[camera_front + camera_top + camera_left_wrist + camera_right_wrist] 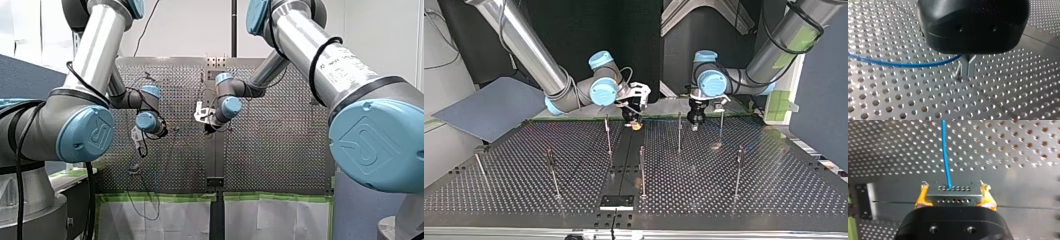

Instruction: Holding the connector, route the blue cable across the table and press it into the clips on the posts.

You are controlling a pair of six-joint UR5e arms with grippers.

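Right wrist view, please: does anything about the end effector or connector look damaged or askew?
The yellow pads on my right end effector look ragged and peeling at their tips beside the connector; the blue cable runs straight.

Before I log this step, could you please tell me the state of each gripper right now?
My left gripper: shut on the blue cable.
My right gripper: shut on the connector.

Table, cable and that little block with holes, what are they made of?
Table: looks like bare metal, grey and shiny, glinting around its punched holes. Cable: smooth glossy blue coat, probably plastic or rubber. Block gripped by my right tool: dull dark grey; plastic or metal, hard to tell.
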